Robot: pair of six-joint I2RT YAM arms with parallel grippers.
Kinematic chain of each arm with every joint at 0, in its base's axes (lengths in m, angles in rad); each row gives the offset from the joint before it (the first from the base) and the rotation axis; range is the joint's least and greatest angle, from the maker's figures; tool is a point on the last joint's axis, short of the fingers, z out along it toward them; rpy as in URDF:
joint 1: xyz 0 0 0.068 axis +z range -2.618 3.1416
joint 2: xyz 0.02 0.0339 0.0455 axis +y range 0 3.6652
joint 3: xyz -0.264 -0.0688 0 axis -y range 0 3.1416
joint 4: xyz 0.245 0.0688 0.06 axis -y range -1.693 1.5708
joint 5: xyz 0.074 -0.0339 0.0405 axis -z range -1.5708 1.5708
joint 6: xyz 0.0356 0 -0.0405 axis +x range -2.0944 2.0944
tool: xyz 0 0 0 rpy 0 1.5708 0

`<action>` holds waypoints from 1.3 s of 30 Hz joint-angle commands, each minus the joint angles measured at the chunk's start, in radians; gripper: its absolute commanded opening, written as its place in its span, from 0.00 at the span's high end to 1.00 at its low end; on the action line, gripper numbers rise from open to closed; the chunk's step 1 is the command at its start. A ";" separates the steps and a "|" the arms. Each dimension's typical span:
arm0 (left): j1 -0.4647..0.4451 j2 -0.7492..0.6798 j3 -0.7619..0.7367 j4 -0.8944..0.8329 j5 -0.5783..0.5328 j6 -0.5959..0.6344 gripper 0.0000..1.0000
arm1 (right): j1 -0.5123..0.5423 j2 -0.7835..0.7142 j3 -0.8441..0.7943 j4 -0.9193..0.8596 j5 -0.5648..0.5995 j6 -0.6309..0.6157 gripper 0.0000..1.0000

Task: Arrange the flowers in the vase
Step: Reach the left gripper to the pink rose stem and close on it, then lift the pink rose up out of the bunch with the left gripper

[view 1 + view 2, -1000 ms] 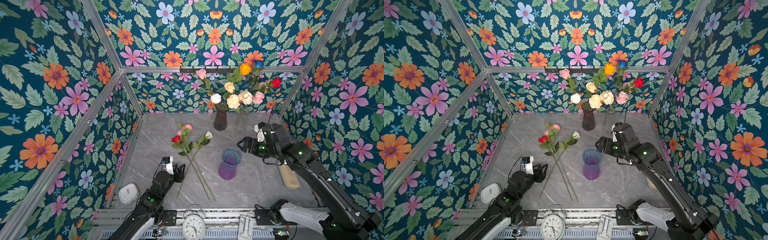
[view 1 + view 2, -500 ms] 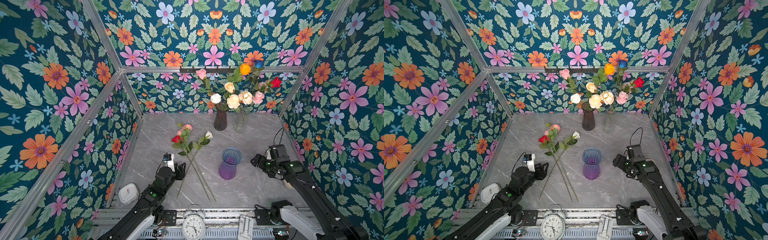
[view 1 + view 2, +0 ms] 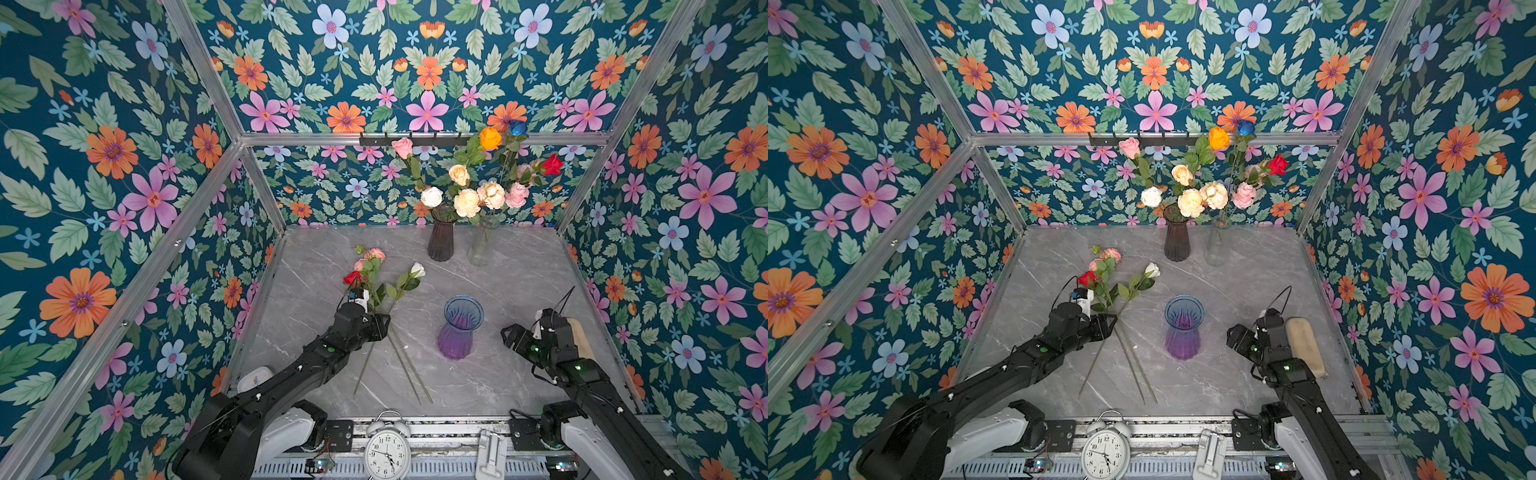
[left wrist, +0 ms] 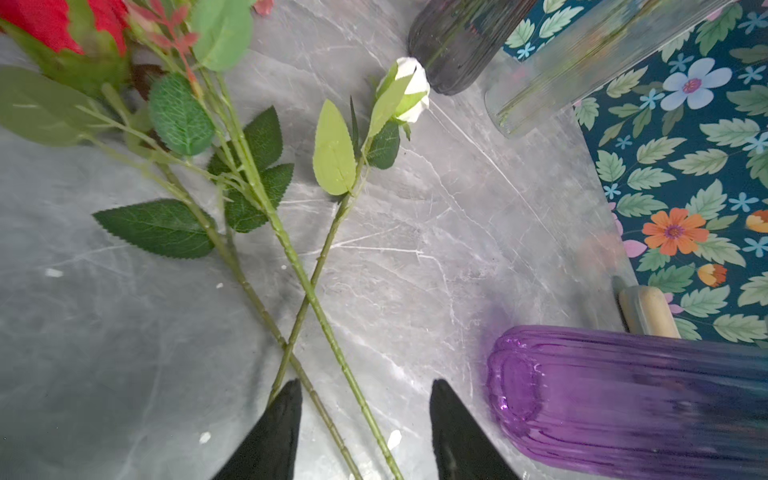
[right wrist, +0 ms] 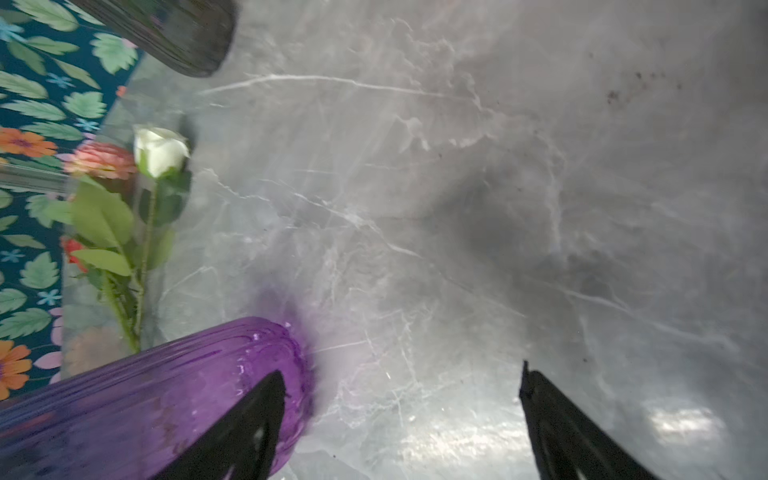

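Observation:
Three flowers lie crossed on the grey marble table: a red rose (image 3: 352,277), a pink peony (image 3: 374,254) and a white rosebud (image 3: 417,270). My left gripper (image 3: 380,326) hangs low over their stems (image 4: 328,332). It is open, with two stems running between its fingers and a third passing under one fingertip (image 4: 286,399). The purple-and-blue glass vase (image 3: 459,328) stands upright and empty in the middle. My right gripper (image 3: 509,334) is open to the right of the vase, close to the tabletop, both fingers clear of the vase.
At the back stand a dark vase (image 3: 440,241) and a clear glass vase (image 3: 482,245), both full of flowers. A beige block (image 3: 582,336) lies by the right wall. An alarm clock (image 3: 387,451) sits on the front rail and a white object (image 3: 253,376) at front left.
My right arm has pulled back from behind the vase to the front right and dropped lower, still open. My left gripper has slid forward and right over the stems.

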 commanded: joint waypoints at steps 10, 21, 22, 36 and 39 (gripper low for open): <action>0.078 0.208 0.041 0.094 0.088 -0.017 0.48 | 0.002 -0.358 -0.101 -0.003 0.001 -0.013 0.10; 0.137 0.366 0.109 0.212 0.194 -0.037 0.54 | 0.001 -0.353 -0.101 -0.001 0.000 -0.014 0.11; 0.136 0.371 0.114 0.213 0.196 -0.041 0.54 | 0.001 -0.354 -0.100 -0.003 -0.001 -0.013 0.11; 0.143 0.458 0.112 0.300 0.218 -0.101 0.66 | 0.001 -0.355 -0.102 0.002 -0.003 -0.015 0.11; 0.147 0.459 0.109 0.321 0.227 -0.110 0.76 | 0.001 -0.355 -0.101 0.001 -0.003 -0.015 0.11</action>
